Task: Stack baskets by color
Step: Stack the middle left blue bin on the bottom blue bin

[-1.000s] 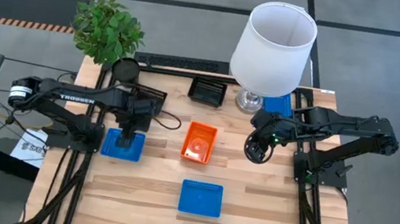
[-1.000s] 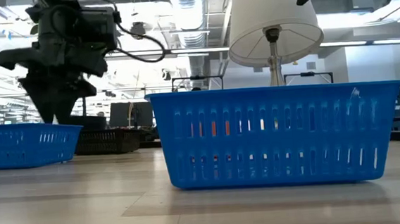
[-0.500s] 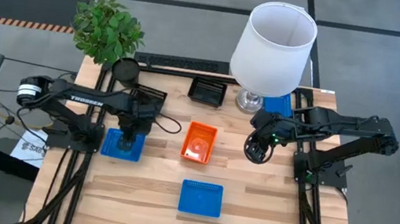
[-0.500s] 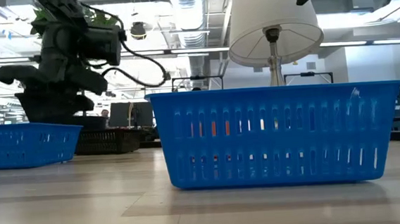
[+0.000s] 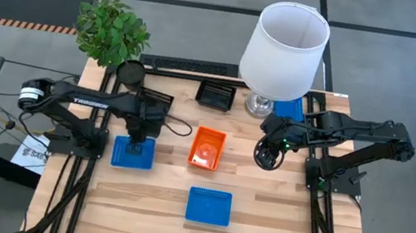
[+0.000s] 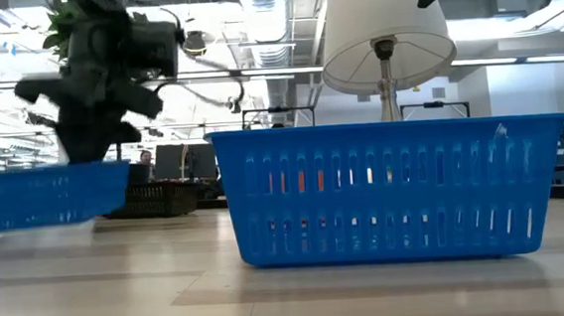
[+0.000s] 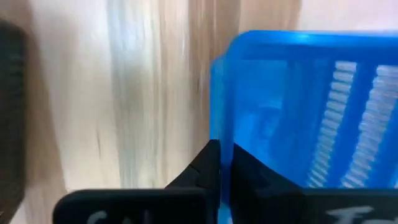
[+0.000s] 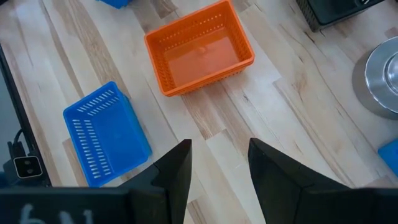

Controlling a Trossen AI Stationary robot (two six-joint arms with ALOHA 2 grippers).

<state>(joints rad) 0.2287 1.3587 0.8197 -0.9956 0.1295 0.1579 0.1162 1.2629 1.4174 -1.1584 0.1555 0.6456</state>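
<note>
My left gripper [image 5: 137, 137] points down at the table's left and is shut on a blue basket [image 5: 133, 154], which shows blurred at the left of the low view [image 6: 46, 194]. My right gripper [image 5: 266, 157] hangs open above the table's right side, with nothing between its fingers [image 8: 217, 165]. An orange basket [image 5: 206, 148] rests on its base at mid-table. A second blue basket [image 5: 209, 206] sits nearer the front edge. A black basket [image 5: 215, 94] sits at the back, and another black basket [image 5: 157, 99] lies partly under my left arm. My left gripper pinches one side wall [image 7: 219, 124] of the blue basket at its rim, one finger inside the basket and one outside. The fingers come from above, pointing down. The basket stays level below them, and its base seems just off the tabletop [image 6: 58, 225].
A white lamp [image 5: 282, 49] stands at the back right with another blue basket [image 5: 288, 109] beside its foot. A potted plant [image 5: 112, 29] and a round black pot [image 5: 131, 72] stand at the back left. Bare wood lies along the front edge [image 5: 137, 205].
My left gripper has sunk into the blue basket and shut on its wall. The basket has then shifted a little toward the table's right edge and risen slightly off the wood, staying level. My right arm has kept still.
</note>
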